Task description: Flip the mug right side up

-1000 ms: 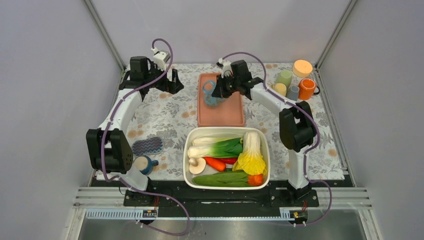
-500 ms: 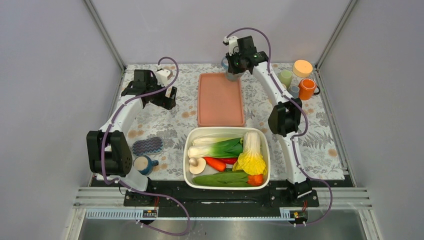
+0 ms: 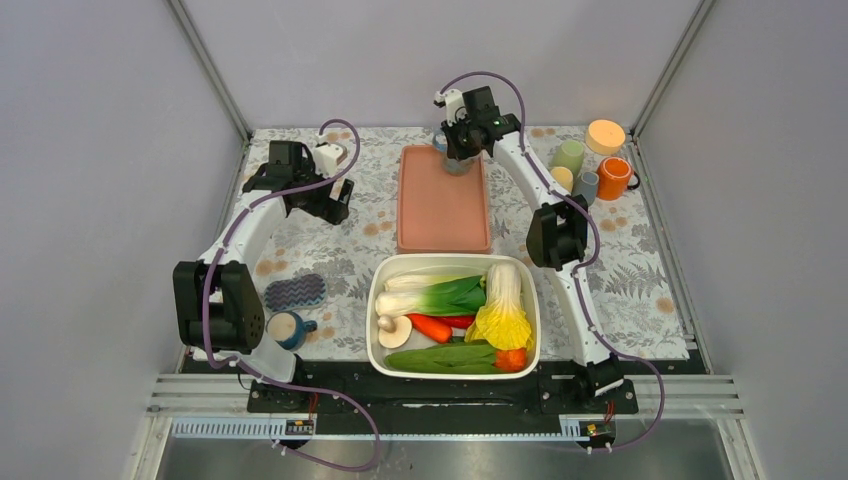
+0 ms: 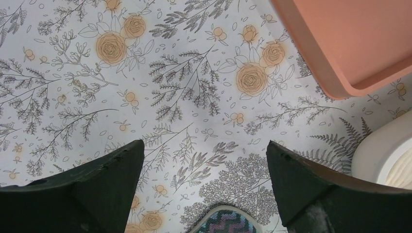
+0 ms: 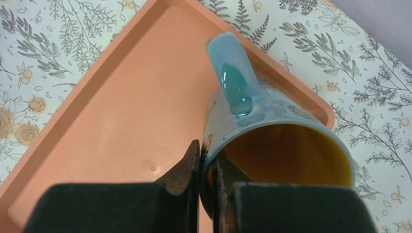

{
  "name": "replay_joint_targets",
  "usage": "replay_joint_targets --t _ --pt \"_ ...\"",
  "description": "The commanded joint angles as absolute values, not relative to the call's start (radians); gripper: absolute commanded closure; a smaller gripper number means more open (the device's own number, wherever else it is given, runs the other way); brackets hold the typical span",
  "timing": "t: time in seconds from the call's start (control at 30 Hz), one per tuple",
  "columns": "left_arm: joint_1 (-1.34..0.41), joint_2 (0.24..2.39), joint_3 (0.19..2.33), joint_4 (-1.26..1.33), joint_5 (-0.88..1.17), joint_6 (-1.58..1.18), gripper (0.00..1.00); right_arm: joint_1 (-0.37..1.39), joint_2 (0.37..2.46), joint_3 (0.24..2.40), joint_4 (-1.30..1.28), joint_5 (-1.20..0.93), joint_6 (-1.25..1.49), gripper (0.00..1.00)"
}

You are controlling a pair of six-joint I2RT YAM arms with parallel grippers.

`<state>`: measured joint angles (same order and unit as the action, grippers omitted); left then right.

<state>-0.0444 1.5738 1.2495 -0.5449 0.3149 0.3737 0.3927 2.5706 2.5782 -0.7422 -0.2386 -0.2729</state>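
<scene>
The mug [image 5: 265,114] is light blue with a brown inside and a blue handle. My right gripper [image 5: 208,154] is shut on its rim, one finger inside and one outside, and holds it above the far end of the salmon tray [image 5: 121,126]. The mug's opening faces the wrist camera and the handle points away. In the top view the mug [image 3: 455,160] is mostly hidden under the right gripper [image 3: 463,140] at the tray's far right corner [image 3: 440,215]. My left gripper [image 4: 204,160] [image 3: 335,195] is open and empty over the floral cloth, left of the tray.
A white tub [image 3: 385,350] of vegetables sits at the front centre. Several cups and an orange mug [image 3: 612,177] stand at the back right. A blue mug [image 3: 288,328] and a patterned sponge [image 3: 295,292] lie at the front left; the sponge also shows in the left wrist view [image 4: 228,224].
My right gripper carried the mug over the tray and lowered it a little, ending at the tray's far end. The left gripper drew back toward the front a little.
</scene>
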Motion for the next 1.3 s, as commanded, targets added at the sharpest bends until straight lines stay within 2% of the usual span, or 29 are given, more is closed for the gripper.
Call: replay_joint_targets --t 0.0,0.07,0.1,0.17,0.23,0.4,0.6,0.7,0.97,1.13,1.27 --pt "-0.040 1.541 1.246 -0.563 0.288 0.423 0.01 0.394 2.584 2.612 -0.668 -0.216 -0.272 0.92" --pt "-0.040 1.543 1.255 -0.590 0.295 0.446 0.01 0.394 2.591 2.627 -0.661 -0.210 -0.263 0.66" --pt "-0.040 1.547 1.261 -0.607 0.296 0.459 0.01 0.394 2.588 2.629 -0.652 -0.213 -0.261 0.58" --pt "-0.040 1.554 1.274 -0.642 0.299 0.486 0.01 0.394 2.580 2.625 -0.634 -0.219 -0.251 0.46" --pt "-0.040 1.557 1.285 -0.681 0.302 0.520 0.01 0.394 2.570 2.621 -0.618 -0.223 -0.249 0.40" --pt "-0.037 1.547 1.294 -0.727 0.287 0.565 0.01 0.394 2.552 2.616 -0.606 -0.206 -0.270 0.39" --pt "-0.019 1.529 1.290 -0.743 0.277 0.581 0.01 0.394 2.555 2.565 -0.632 -0.158 -0.329 0.55" --pt "-0.014 1.523 1.290 -0.743 0.278 0.576 0.01 0.394 2.563 2.567 -0.640 -0.042 -0.318 0.58" --pt "-0.012 1.519 1.295 -0.748 0.280 0.577 0.01 0.393 2.517 2.529 -0.603 0.057 -0.283 0.57" --pt "-0.007 1.529 1.327 -0.864 0.263 0.679 0.01 0.396 2.465 2.500 -0.604 -0.036 -0.273 0.40" --pt "0.000 1.534 1.356 -1.037 0.163 0.852 0.06 0.399 2.379 2.466 -0.604 -0.144 -0.250 0.22"
